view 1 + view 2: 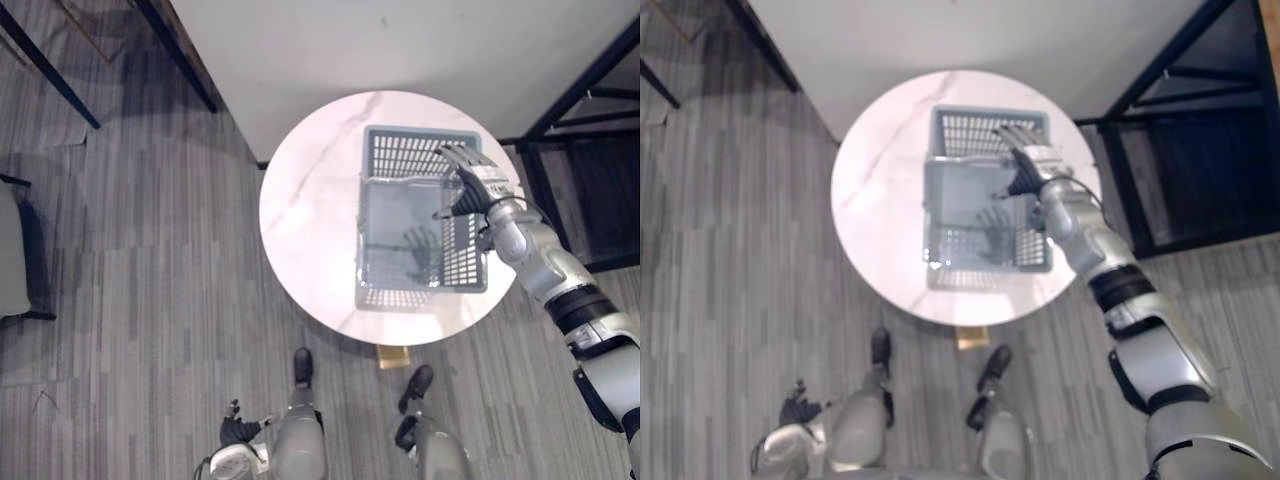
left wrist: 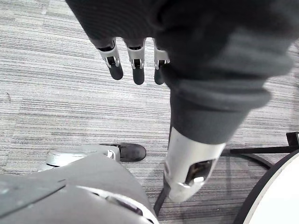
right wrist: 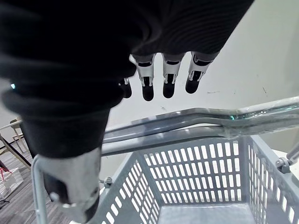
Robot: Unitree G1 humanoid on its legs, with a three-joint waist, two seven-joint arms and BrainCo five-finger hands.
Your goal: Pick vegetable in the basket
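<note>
- A round white marble-patterned tabletop (image 1: 310, 210) stands on a grey striped carpet floor (image 1: 150, 300), close to a pale wall panel (image 1: 400, 40) on its far side.
- A grey rectangular plastic basket with latticed walls (image 1: 405, 155) sits on the right half of the tabletop. Its long sides run away from the robot, and its far end lies near the tabletop's far edge.
- The visible bottom of the basket is plain grey.
- Two slim grey handle bars (image 3: 196, 119) cross the basket's open top. In the right wrist view they lie one beside the other, just under the fingertips and apart from them.
- The right hand (image 1: 470, 185) hangs over the far right part of the basket, above its right-hand rim, with the arm reaching in from the lower right.
- Its fingers (image 3: 170, 77) are straight and held side by side, pointing toward the far wall of the basket and the pale panel beyond, with the thumb set apart. They grip nothing.
- The left hand (image 1: 237, 430) hangs low at the robot's left side, well apart from the tabletop.
- In the left wrist view its fingers (image 2: 135, 60) are relaxed and nearly straight, pointing down at the carpet and holding nothing.
- A black metal frame (image 1: 560, 100) stands on the floor to the right of the tabletop.
- A small tan block (image 1: 393, 357) shows on the floor at the tabletop's near edge.
</note>
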